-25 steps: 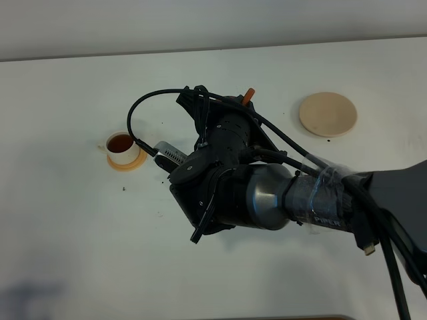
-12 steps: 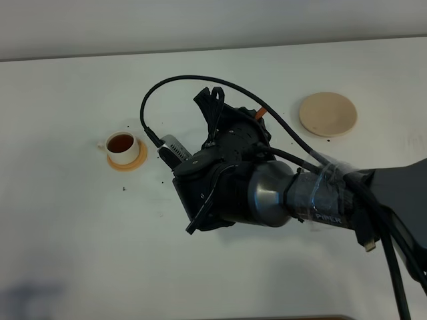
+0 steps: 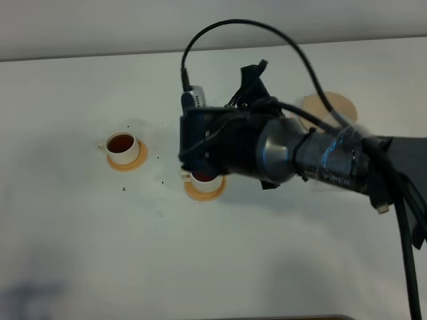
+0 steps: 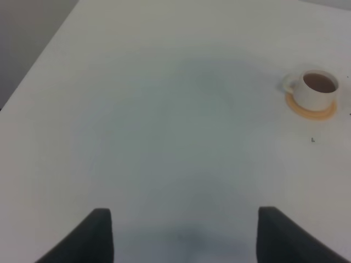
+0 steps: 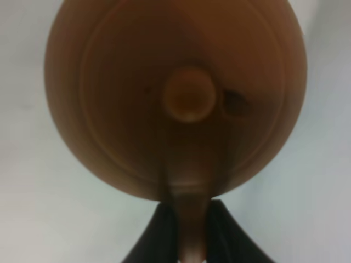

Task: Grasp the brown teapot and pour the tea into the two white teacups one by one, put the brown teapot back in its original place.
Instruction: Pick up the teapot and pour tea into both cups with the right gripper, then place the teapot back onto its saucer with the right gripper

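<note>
Right wrist view fills almost entirely with the brown teapot [image 5: 175, 98], seen from above its knobbed lid; my right gripper [image 5: 189, 230] is clamped on the straight handle, the two dark fingers [image 5: 159, 235] pinching it at the bottom centre of the frame. In the exterior high view I cannot make out the teapot itself, since the bulky black wrist and its looping cable cover the middle of the frame. Just below that wrist, near the centre, I see one white teacup [image 3: 204, 178] on its orange coaster [image 3: 204, 190], partly hidden by the arm, with dark tea visible inside. Further toward the left of the frame sits the other white teacup [image 3: 122, 148] on its own coaster [image 3: 127, 163], also holding dark tea, its small handle pointing left. The two cups stand well apart. At the upper right, the pale beige disc [image 3: 340, 105] peeks out from behind the arm and cable. A few dark specks dot the white table [image 3: 80, 227] between the cups. In the left wrist view my left gripper [image 4: 184, 233] stands with its fingers wide apart over bare table at the bottom of the frame, holding nothing, with the left-hand cup at the upper right of that frame.
</note>
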